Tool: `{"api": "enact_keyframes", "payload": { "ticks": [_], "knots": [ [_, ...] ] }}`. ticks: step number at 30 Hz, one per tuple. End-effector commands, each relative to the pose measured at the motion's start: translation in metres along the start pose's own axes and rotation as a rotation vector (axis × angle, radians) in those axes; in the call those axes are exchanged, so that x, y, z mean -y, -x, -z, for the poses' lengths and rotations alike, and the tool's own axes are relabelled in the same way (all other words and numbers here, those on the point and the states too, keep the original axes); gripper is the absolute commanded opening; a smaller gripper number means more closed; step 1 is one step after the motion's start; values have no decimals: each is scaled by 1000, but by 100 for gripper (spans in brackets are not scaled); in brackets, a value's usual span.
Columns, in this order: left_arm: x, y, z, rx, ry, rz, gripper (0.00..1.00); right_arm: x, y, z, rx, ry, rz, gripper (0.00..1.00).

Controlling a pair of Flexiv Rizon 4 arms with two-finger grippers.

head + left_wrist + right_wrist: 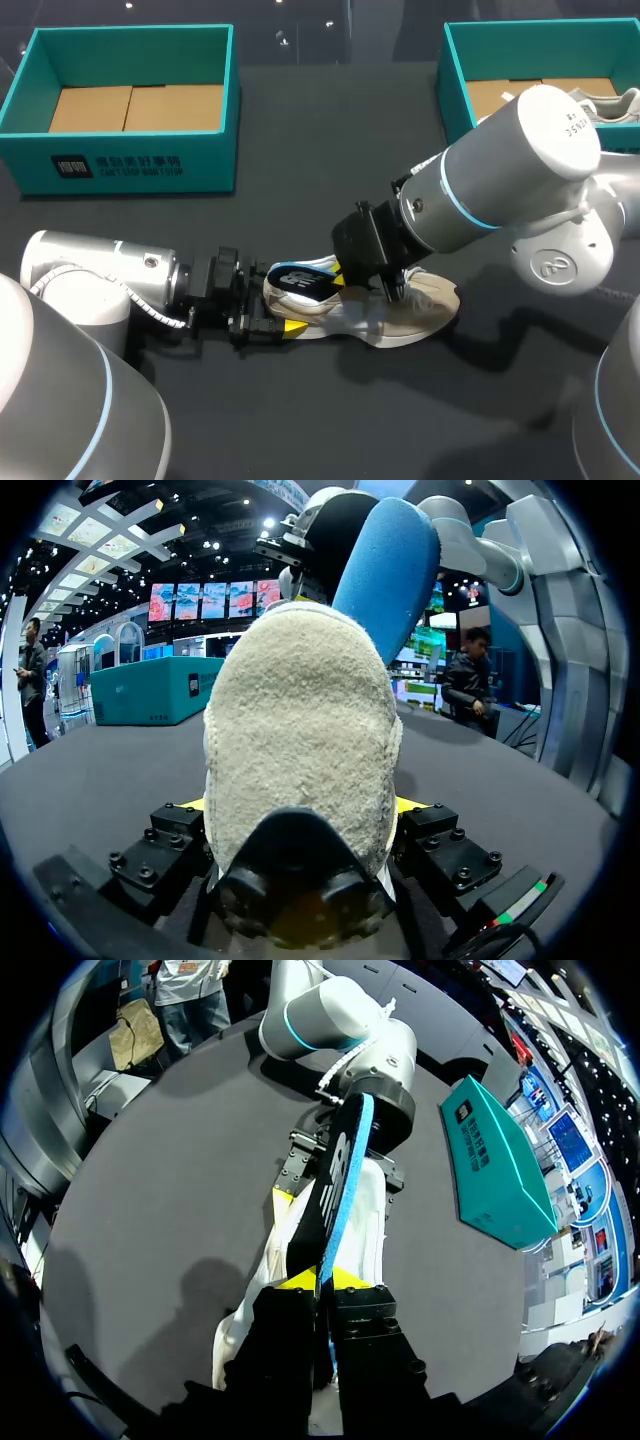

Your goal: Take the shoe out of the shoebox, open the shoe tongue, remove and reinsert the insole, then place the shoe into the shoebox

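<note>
1. In the head view the heel end of the shoe [405, 312] is hidden behind the left jaws and the insole [300, 280]. In the left wrist view the heel crowds the frame, so the yellow tips barely show at either side.
2. The left box [200, 160] holds only its cardboard floor. The right box [456, 75], partly cut off by the right arm [500, 170], holds a second pale shoe [605, 103].
3. The shoe lies on the table [330, 420], out of both boxes.
4. The left arm [110, 275] lies low along the table, and the left jaws are clamped on the heel from both sides.
5. The right arm slants down past the middle, and the right jaws are pressed together on the blue-and-black insole, held on edge over the shoe. Its far end may be inside the shoe, though that is hard to make out.
</note>
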State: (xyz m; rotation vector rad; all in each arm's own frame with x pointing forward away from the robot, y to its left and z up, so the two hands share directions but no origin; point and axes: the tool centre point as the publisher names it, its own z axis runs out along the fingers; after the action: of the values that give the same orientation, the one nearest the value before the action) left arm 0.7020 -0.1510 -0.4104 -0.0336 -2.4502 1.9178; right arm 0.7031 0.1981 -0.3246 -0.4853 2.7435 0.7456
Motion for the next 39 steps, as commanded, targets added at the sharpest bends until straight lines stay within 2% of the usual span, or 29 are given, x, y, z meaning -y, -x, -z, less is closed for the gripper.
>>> {"api": "enact_keyframes", "payload": {
  "ticks": [1, 13, 19, 20, 21, 22, 29, 32, 39],
  "knots": [
    [-1, 0, 0, 1, 1, 0, 0, -7, 4, -2, -3, -5, 7, 0],
    [-1, 0, 0, 1, 1, 0, 0, -34, 17, -6, -62, 4, -11, 0],
    [-1, 0, 0, 1, 1, 0, 0, -36, 20, -5, -106, 36, -143, 0],
    [-1, 0, 0, 1, 1, 0, 0, -35, 21, -6, -114, 46, -173, 7],
    [-1, 0, 0, 1, 1, 0, 0, -34, 21, -6, -120, 49, -189, 21],
    [-1, 0, 0, 1, 1, 0, 0, -33, 21, -7, -126, 53, -205, 26],
    [-1, 0, 0, 1, 1, 0, 0, -27, 21, -9, -156, 76, -337, 38],
    [-1, 0, 0, 1, 1, 0, 0, -26, 21, -8, -165, 98, -389, 40],
    [-1, 0, 0, 1, 1, 0, 0, -30, 19, -4, -203, 123, -466, 35]
  ]
}}
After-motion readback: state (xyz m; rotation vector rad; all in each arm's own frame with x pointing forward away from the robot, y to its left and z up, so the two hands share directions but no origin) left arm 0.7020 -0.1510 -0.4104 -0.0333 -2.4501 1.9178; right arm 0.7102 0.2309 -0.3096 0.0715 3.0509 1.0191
